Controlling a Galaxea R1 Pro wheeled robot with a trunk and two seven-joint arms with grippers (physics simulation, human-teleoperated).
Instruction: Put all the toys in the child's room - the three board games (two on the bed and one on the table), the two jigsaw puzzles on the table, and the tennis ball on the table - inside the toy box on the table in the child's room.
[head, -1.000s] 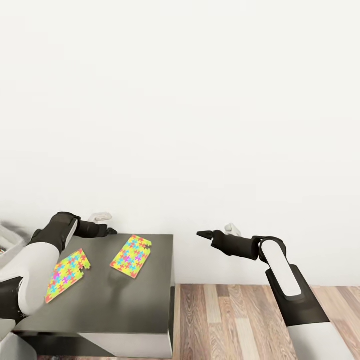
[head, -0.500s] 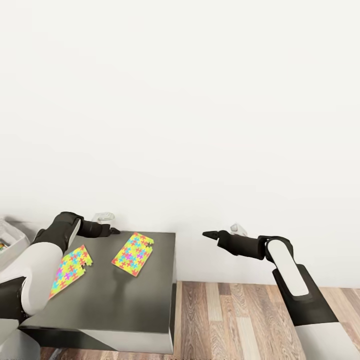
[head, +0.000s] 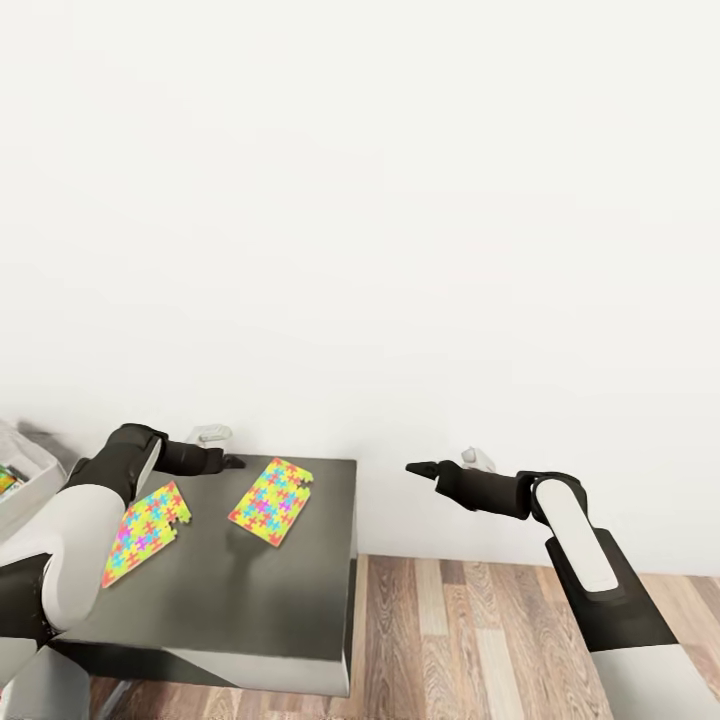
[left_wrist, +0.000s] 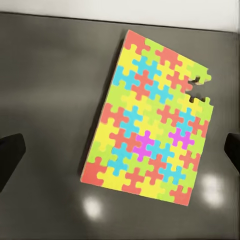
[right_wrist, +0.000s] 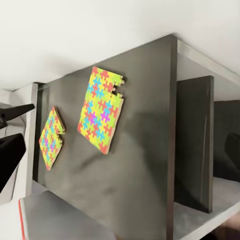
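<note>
Two jigsaw puzzles to clear; found both lying flat on the dark counter (head: 250, 590), well apart, the nearer puzzle (head: 145, 533) partly hidden behind the left forearm in the head view, the farther puzzle (head: 272, 502) close to the counter's end by the wall. Logged the left gripper (head: 232, 462) hovering above the counter just beside the farther puzzle, jaws spread wide and holding nothing; saw that sheet framed between the two fingertips in the left wrist view, notched corner away from the camera. Logged the right gripper (head: 415, 467) out past the counter's end, over the wooden floor (head: 480, 620), jaws likewise wide and empty. Noted what looks like the toy box (head: 22, 462) at the left edge of the head view, cut off by the frame, contents too cropped to name. Took the step in hand to be the left-arm pickup of the farther puzzle. Judged the sheet too thin for a straight pinch from above: better to come down centred across the narrow width, keep the fingertips clear of the notch, and catch both long edges at once; failing that, to nudge the sheet toward the counter's edge for an overhang and grip there. Advised a slow descent, a level lift against flexing or slipping, and a carry leftward to the toy box without sweeping the nearer puzzle off.
</note>
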